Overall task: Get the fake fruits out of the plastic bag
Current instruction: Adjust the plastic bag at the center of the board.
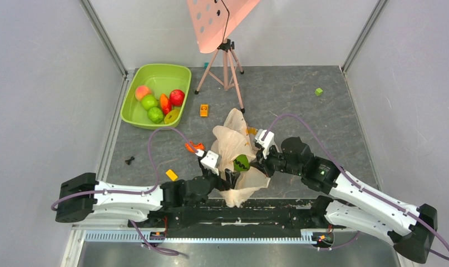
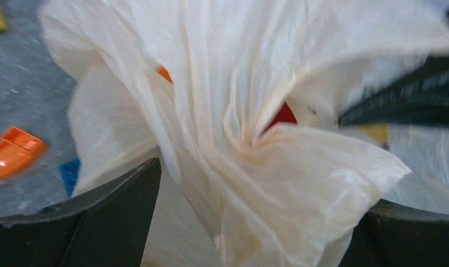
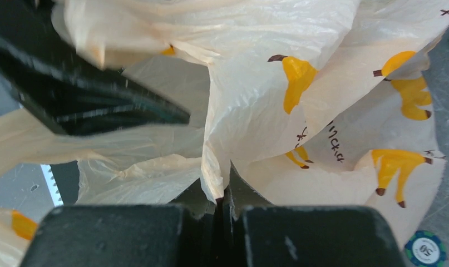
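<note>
The plastic bag (image 1: 233, 142) lies crumpled at the table's near middle, pale peach with yellow banana prints (image 3: 297, 75). A green fruit (image 1: 242, 163) shows at its near end, between the two grippers. My left gripper (image 1: 227, 177) is open, and its fingers (image 2: 113, 219) stand wide apart with bunched bag (image 2: 277, 183) between them. A red patch (image 2: 283, 115) shows through a fold. My right gripper (image 1: 261, 161) is shut on a fold of the bag (image 3: 216, 178). Several fruits (image 1: 158, 103) lie in the lime-green tub (image 1: 180, 72).
A tripod (image 1: 226, 61) with a pink sheet stands behind the bag. Loose toys lie around: an orange arc (image 2: 13, 153), a blue block (image 2: 69, 172), yellow blocks (image 1: 171, 174), an orange toy (image 1: 203, 110), a green block (image 1: 319, 92). A round token (image 3: 426, 248) lies by the bag.
</note>
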You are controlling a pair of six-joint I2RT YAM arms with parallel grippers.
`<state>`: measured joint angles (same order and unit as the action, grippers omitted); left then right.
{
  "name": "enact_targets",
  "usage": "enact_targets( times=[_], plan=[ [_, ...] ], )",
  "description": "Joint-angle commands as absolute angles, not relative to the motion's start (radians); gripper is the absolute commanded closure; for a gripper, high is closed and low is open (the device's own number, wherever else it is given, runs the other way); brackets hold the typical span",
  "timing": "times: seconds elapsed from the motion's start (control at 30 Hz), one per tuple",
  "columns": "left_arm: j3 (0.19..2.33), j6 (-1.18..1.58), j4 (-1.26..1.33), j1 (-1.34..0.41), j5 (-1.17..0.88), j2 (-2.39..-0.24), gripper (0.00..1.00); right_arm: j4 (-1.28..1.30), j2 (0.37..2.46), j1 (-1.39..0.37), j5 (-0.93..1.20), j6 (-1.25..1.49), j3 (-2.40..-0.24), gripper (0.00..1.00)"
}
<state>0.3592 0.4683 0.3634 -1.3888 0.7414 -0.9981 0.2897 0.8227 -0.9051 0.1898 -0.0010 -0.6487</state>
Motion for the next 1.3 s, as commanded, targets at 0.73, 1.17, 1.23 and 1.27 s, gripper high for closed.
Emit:
enact_targets(
  times=[0.73,1.17,1.23,1.27],
  plan=[
    [0.556,0.44,0.223,-0.929,0.378,-0.907,0.06,0.128,0.775,-1.002,-0.18,0.198,-0.618,1.0],
    [0.464,0.738,0.017,-0.94,0.069,-0.573,0.0,0.08,0.865,-1.002,-0.226,0.248,-0.704,1.0],
    [0.433,0.743,0.006,-0.94,0.051,-0.549,0.03,0.08,0.86,-1.002,-0.226,0.253,-0.701,1.0],
    [0.422,0.738,0.006,-0.94,0.041,-0.536,0.05,0.08,0.857,-1.002,-0.227,0.254,-0.698,1.0]
  ],
)
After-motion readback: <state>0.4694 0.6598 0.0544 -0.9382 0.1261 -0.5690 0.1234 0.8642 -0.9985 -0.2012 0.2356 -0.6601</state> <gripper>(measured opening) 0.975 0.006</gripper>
